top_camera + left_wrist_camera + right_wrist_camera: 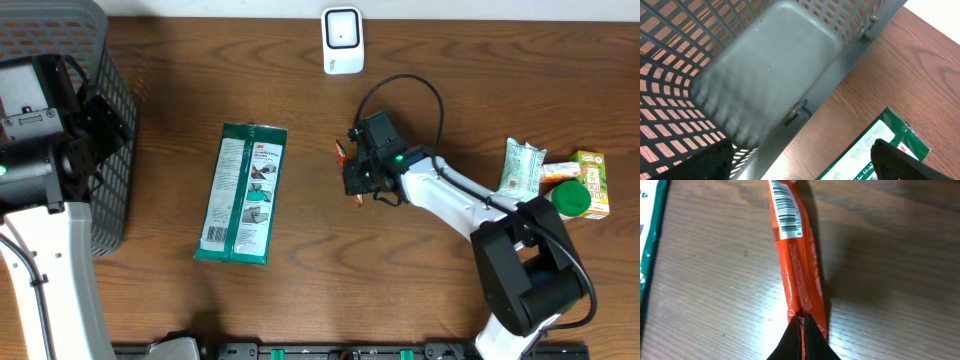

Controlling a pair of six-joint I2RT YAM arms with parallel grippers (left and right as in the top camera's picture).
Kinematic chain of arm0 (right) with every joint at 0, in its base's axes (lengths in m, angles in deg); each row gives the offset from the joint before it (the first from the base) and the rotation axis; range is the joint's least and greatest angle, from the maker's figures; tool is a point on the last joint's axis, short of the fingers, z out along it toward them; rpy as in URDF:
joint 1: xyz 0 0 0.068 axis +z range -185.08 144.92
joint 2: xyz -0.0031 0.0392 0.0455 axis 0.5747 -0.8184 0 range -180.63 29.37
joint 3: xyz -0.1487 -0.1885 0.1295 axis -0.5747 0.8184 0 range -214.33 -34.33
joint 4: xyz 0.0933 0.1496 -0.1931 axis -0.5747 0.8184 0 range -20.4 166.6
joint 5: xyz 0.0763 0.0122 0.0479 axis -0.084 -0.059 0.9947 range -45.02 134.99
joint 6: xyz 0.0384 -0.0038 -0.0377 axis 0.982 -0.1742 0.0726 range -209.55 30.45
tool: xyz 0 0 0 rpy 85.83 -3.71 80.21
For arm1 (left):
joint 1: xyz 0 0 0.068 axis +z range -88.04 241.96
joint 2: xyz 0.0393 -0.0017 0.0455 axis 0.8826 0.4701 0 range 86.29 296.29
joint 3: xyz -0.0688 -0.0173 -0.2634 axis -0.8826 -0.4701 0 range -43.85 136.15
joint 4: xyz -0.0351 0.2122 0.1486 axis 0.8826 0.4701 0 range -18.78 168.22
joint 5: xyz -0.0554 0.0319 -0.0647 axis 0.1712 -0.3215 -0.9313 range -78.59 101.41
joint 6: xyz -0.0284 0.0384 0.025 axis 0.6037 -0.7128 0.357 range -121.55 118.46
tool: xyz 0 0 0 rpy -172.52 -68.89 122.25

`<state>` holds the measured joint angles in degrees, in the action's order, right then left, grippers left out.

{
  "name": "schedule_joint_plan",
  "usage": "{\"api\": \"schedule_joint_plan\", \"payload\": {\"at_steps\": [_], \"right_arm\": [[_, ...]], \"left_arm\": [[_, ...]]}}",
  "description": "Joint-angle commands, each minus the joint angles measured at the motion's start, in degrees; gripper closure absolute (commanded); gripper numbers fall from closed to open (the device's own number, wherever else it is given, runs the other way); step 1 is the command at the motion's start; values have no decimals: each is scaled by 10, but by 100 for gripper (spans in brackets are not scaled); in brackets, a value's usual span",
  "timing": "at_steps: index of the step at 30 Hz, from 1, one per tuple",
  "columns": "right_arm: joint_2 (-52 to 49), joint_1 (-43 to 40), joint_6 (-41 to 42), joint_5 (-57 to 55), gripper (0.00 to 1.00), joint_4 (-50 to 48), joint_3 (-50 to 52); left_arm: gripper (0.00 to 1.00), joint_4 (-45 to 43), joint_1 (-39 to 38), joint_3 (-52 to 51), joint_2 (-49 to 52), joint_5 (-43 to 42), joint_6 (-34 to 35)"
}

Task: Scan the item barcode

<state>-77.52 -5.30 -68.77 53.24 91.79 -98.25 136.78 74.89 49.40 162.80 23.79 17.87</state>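
Note:
My right gripper (pixel 801 317) is shut just over the end of a thin orange packet (pixel 795 265). The packet's white barcode (pixel 788 211) sits at its far end and faces the wrist camera, just above the wooden table. From overhead the right gripper (pixel 353 176) is mid-table, and only small ends of the orange packet (pixel 341 152) show beside it. A white scanner (pixel 342 40) stands at the table's back edge, well apart from the packet. My left gripper (pixel 802 165) is open and holds nothing. It hangs over the rim of the grey basket (pixel 770 75).
The grey mesh basket (pixel 112 130) fills the far left. A green glove pack (pixel 243 193) lies flat left of centre, its corner (pixel 875 145) under the left wrist camera. At the right edge sit a pale green packet (pixel 522 167), a green lid (pixel 572 198) and a small carton (pixel 594 180).

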Motion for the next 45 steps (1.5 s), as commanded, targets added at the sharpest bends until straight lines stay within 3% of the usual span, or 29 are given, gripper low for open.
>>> {"api": "schedule_joint_plan", "payload": {"at_steps": [1,14,26,40,45], "right_arm": [[-3,8,-7,13,99,-1,2],[-2,42,0,22,97,-2,2],[90,-25,-10,35,99,60,-46],[-80,24,0,24,99,42,-38],[-71,22,-5,28,99,61,-43]], "left_arm": [[12,0,2,4,2,7,-5],[12,0,2,4,2,7,-5],[12,0,2,4,2,7,-5],[12,0,2,4,2,7,-5],[12,0,2,4,2,7,-5]]}}
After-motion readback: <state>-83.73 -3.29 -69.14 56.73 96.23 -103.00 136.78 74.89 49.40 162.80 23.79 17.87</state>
